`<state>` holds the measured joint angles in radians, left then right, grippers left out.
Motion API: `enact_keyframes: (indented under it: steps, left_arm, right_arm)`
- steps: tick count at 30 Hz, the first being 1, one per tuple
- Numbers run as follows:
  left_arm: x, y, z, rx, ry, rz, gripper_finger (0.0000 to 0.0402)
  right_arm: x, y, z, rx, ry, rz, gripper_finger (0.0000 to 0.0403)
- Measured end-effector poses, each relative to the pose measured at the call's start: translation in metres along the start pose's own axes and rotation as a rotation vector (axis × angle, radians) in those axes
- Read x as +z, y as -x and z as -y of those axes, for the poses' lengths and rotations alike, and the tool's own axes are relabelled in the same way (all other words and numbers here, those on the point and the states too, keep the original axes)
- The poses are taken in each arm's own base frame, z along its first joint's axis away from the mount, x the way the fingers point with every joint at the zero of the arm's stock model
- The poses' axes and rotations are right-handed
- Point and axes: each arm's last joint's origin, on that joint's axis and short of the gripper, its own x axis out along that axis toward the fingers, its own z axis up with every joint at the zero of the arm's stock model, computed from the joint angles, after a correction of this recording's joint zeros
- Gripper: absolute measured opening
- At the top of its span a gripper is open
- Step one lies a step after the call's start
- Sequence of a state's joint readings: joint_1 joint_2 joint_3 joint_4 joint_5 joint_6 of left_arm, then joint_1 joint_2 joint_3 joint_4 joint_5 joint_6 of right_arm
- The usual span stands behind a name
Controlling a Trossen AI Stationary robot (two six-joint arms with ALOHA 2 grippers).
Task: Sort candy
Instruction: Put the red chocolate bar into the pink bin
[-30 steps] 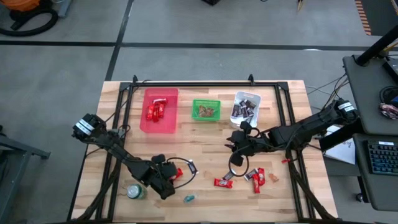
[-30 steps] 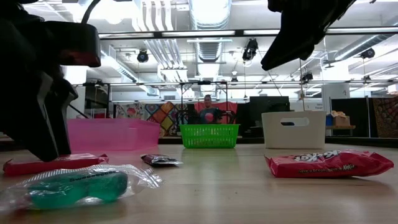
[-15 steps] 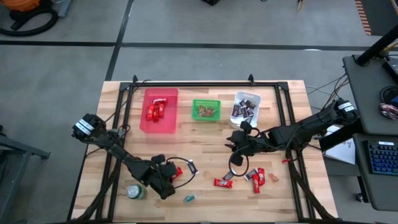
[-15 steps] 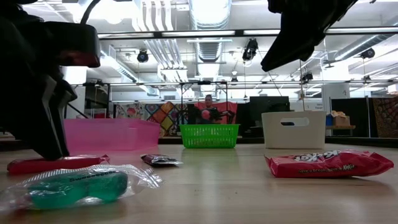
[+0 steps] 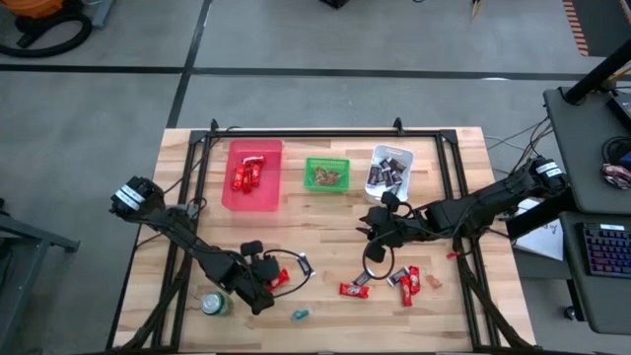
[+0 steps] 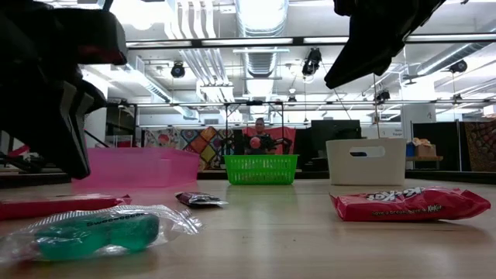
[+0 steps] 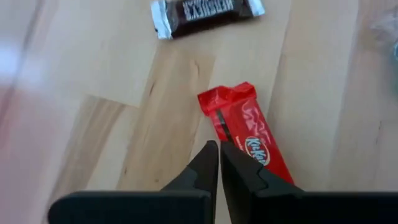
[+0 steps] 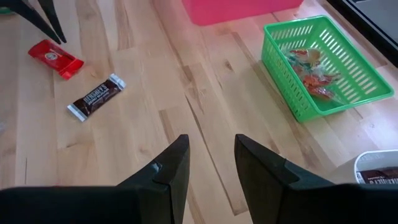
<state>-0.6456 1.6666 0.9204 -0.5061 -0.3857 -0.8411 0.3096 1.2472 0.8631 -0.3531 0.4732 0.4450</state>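
Left gripper (image 7: 219,155): fingers closed together, tips at the edge of a red KitKat wrapper (image 7: 249,140); whether the glossy, crinkled foil is pinched cannot be told, its lower end being cut off by the fingers. Brown-and-silver bar (image 7: 208,14): flat, lying just beyond on pale wood-grain table (image 7: 112,74).

Right gripper (image 8: 208,155): fingers parted, nothing held, raised over mid-table.

Green basket (image 8: 323,68): plastic mesh, wrappers inside indistinct.

Further candy (image 5: 406,283): scattered near the front edge.
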Motion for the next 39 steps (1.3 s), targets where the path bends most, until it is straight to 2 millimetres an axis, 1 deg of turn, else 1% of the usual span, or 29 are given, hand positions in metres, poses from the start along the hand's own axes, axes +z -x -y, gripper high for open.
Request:
enact_keyframes:
  steps: [4, 6, 10, 14, 21, 23, 25, 28, 32, 35, 39]
  left_arm:
    - [0.003, 0.005, -0.001, 0.010, -0.005, 0.043, 0.0003]
    - [0.004, 0.007, 0.002, -0.010, -0.010, 0.064, 0.0008]
    - [-0.001, 0.011, 0.011, -0.048, -0.063, 0.084, 0.0038]
    - [-0.008, 0.012, 0.016, -0.052, -0.073, 0.082, 0.0096]
    - [-0.017, 0.005, 0.022, -0.014, -0.002, 0.099, 0.0227]
    - [-0.018, 0.001, 0.022, -0.003, 0.001, 0.091, 0.0254]
    - [-0.020, -0.004, 0.023, 0.010, 0.006, 0.083, 0.0271]
    - [-0.023, -0.013, 0.026, 0.015, 0.019, 0.081, 0.0276]
    - [-0.026, -0.018, 0.026, 0.034, 0.026, 0.067, 0.0264]
    - [-0.026, -0.019, 0.027, 0.033, 0.040, 0.063, 0.0244]
    - [-0.027, -0.019, 0.026, 0.032, 0.041, 0.059, 0.0197]
  right_arm:
    - [0.000, 0.000, 0.000, 0.000, -0.001, 0.001, 0.0121]
    - [0.000, 0.000, 0.000, 0.001, -0.002, 0.004, 0.0121]
    - [0.001, 0.000, 0.000, 0.003, -0.001, 0.007, 0.0121]
    - [0.001, 0.000, -0.001, 0.006, 0.007, 0.014, 0.0121]
    - [0.002, 0.000, -0.001, 0.008, 0.008, 0.019, 0.0121]
    - [0.002, 0.000, -0.001, 0.008, 0.008, 0.019, 0.0121]
    - [0.002, 0.000, -0.001, 0.008, 0.008, 0.019, 0.0121]
    - [0.002, 0.000, -0.001, 0.010, 0.006, 0.022, 0.0121]
    - [0.003, 0.000, -0.001, 0.011, 0.005, 0.025, 0.0121]
    - [0.003, 0.000, -0.001, 0.011, 0.001, 0.025, 0.0121]
    - [0.003, 0.000, -0.001, 0.013, -0.005, 0.028, 0.0121]
